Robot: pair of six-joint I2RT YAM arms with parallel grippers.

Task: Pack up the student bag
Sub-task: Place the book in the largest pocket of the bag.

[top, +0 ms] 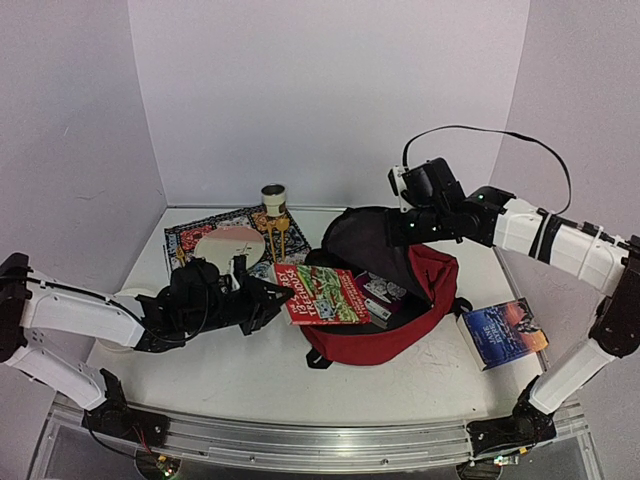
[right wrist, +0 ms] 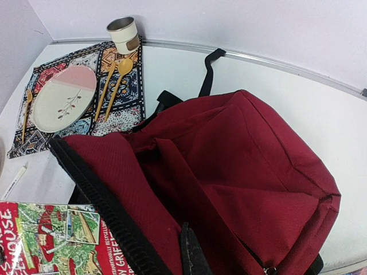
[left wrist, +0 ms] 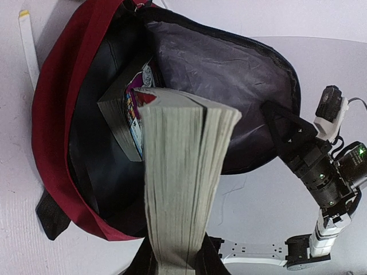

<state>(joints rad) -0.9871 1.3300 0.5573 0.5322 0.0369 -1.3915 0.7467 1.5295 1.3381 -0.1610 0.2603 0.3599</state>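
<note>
The student bag [top: 436, 276], dark red with a black zipper rim, lies open at the table's middle. My left gripper [top: 278, 295] is shut on the spine end of a thick red-covered book [top: 322, 295], which it holds level over the bag's mouth. In the left wrist view the book's page edges [left wrist: 183, 172] rise from between the jaws toward the dark lining [left wrist: 218, 74]. Another book [left wrist: 127, 112] lies inside. My right gripper [top: 400, 228] is shut on the bag's upper rim and holds it raised. In the right wrist view, one black finger [right wrist: 192, 255] presses red fabric [right wrist: 246, 172].
A blue book [top: 505, 333] lies on the table right of the bag. At the back left a patterned placemat [top: 190, 235] carries a pink-and-white plate [top: 228, 245], a cup [top: 273, 200] and gold spoons [top: 277, 238]. Walls close in the back and both sides.
</note>
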